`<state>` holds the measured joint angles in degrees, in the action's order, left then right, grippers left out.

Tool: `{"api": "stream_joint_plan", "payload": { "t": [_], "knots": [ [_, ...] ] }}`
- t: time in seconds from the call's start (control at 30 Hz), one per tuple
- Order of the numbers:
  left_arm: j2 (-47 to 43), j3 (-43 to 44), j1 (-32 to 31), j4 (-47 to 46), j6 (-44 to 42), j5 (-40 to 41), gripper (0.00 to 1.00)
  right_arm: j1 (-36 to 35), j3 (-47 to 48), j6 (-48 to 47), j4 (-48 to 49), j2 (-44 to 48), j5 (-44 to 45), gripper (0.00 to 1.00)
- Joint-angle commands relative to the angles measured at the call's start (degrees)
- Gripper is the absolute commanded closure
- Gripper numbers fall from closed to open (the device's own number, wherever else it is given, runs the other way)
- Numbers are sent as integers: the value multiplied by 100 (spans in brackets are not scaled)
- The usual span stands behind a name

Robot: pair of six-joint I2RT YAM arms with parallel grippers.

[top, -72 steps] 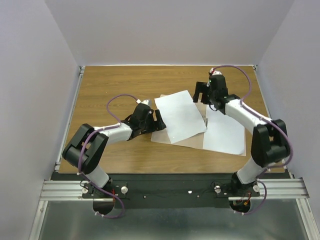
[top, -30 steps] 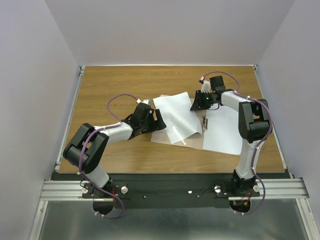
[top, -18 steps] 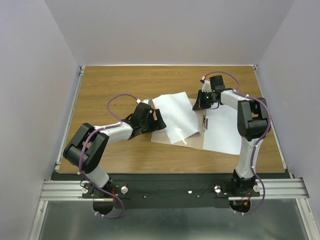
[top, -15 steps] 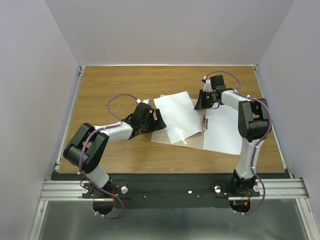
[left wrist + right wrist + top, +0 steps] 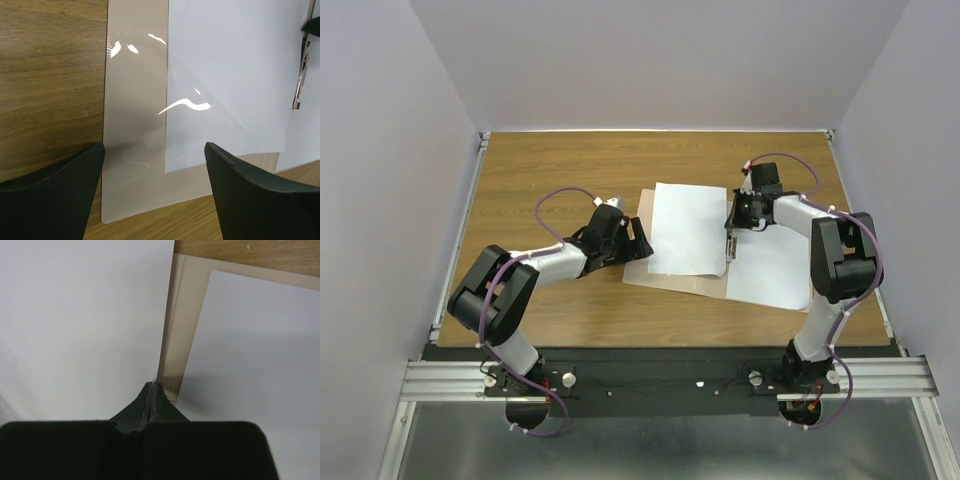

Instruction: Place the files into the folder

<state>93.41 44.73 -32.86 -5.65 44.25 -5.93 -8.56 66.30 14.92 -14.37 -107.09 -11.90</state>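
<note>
Right pincer, shut tight, sits at the edge of one sheet lying flat on the open folder; left pincer gapes empty beside it. Next, likely: back off, then grip the same sheet again

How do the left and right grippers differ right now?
The left gripper is wide open; the right gripper is shut. The left gripper faces the folder at its left edge; the right gripper sits at the right edge of the left sheet. Both are black, two-fingered, and at the folder's left half.
</note>
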Motion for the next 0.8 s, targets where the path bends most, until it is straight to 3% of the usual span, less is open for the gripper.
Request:
{"api": "stream_joint_plan", "payload": {
  "t": [0.0,0.43,0.57,0.77],
  "knots": [
    [310,-184,-54,750,-13,40,8,3,-328,-102,557,241,-127,99],
    [257,-131,-54,732,-127,-118,8,-155,-1216,-1086,1349,1251,319,99],
    [284,-96,-54,732,-197,-171,8,-172,-1286,-1158,1384,1366,-144,99],
    [266,-114,-54,732,-189,-180,8,-401,-1444,-1009,1384,1313,30,99]
  ]
}}
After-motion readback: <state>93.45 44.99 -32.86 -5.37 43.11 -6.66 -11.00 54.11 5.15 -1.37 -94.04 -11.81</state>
